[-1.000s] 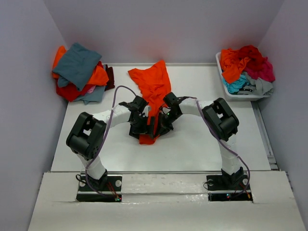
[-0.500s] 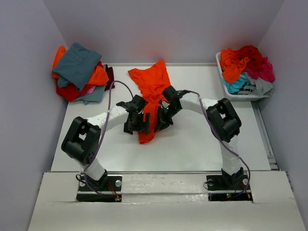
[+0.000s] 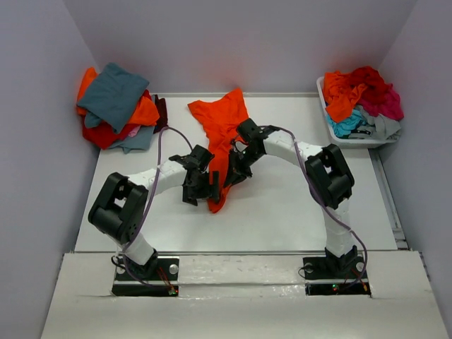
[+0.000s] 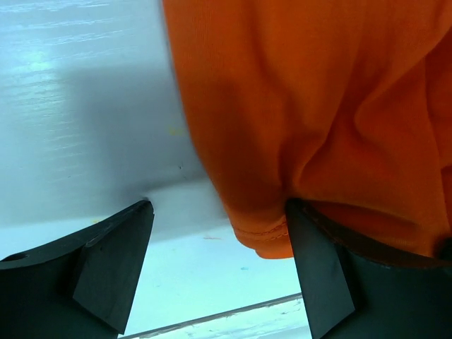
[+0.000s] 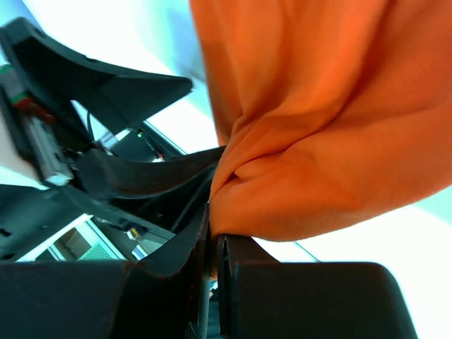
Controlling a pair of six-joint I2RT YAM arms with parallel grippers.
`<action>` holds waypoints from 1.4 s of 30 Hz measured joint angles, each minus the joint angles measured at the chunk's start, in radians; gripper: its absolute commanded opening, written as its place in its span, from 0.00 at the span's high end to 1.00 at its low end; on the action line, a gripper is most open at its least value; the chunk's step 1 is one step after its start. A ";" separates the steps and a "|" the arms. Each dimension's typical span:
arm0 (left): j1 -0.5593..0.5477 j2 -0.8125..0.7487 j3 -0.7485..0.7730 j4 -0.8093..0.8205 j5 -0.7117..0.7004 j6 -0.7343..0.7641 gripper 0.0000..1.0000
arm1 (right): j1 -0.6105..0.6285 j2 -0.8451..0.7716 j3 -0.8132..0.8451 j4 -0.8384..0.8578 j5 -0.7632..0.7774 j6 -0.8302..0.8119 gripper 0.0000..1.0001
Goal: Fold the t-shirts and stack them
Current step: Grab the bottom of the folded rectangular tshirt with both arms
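1. Table (image 3: 282,212): one white surface, walled on three sides. It carries every item listed below.

2. Arms: two. Both reach inward from the near edge and meet at the middle of the table, over the near end of the orange t-shirt.

3. Orange t-shirt (image 3: 222,120): one. It lies in a long, crumpled strip from the far middle of the table towards the arms. Its near end is lifted and bunched between the two grippers.

4. Shirt pile (image 3: 116,106): one, at the far left corner. A teal-grey shirt lies on top, with orange, red and grey cloth showing under it. The number of shirts in the pile cannot be told.

5. White bin (image 3: 353,143): one, at the far right edge. It is heaped with orange, red, magenta, turquoise and grey cloth.

6. Left gripper (image 4: 215,268): its fingers stand wide apart and grip nothing. The hem of the orange t-shirt (image 4: 296,106) hangs between them and rests against one finger (image 4: 318,275).

7. Right gripper (image 5: 214,247): its fingers are closed tight on a gathered fold of the orange t-shirt (image 5: 318,106).
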State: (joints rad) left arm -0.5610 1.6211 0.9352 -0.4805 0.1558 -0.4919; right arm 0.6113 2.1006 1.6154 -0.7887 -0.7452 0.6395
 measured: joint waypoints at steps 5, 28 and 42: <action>0.000 0.000 0.000 0.009 0.014 -0.003 0.11 | 0.003 0.000 0.048 -0.027 0.006 -0.007 0.93; 0.000 0.032 0.037 -0.043 -0.006 0.023 0.11 | 0.005 0.000 0.033 -0.049 0.013 -0.020 0.82; 0.000 0.051 0.057 -0.093 -0.009 0.079 0.11 | 0.005 -0.101 -0.102 -0.105 0.109 -0.057 0.46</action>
State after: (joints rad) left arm -0.5613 1.6726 0.9920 -0.5735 0.1467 -0.4133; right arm 0.6167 1.9999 1.5135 -0.8932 -0.6357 0.5823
